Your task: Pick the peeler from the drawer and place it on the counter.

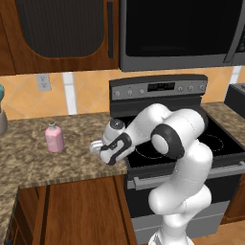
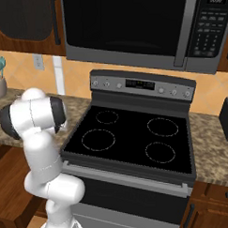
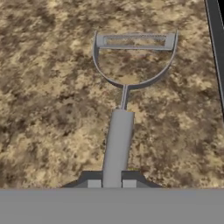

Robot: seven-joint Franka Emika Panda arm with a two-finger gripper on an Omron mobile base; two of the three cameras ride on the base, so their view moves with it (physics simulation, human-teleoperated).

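In the hand view the silvery-grey peeler (image 3: 117, 144) points away from the hand, its loop head (image 3: 133, 61) farthest from the fingers. My gripper (image 3: 111, 183) is shut on the end of its straight handle. Close beneath it lies the speckled brown-and-tan counter (image 3: 43, 109). In the left base view the gripper (image 1: 97, 146) hangs low over the counter (image 1: 28, 162), just left of the stove. The reddish-brown wooden drawer (image 1: 76, 210) shows below the counter's front edge.
A pink bottle (image 1: 54, 138) stands on the counter left of the gripper. The black glass stovetop (image 1: 217, 143) lies directly to the right, its edge (image 3: 216, 30) showing in the hand view. A microwave (image 2: 133, 27) hangs above the stove. A dark appliance (image 1: 237, 98) sits far right.
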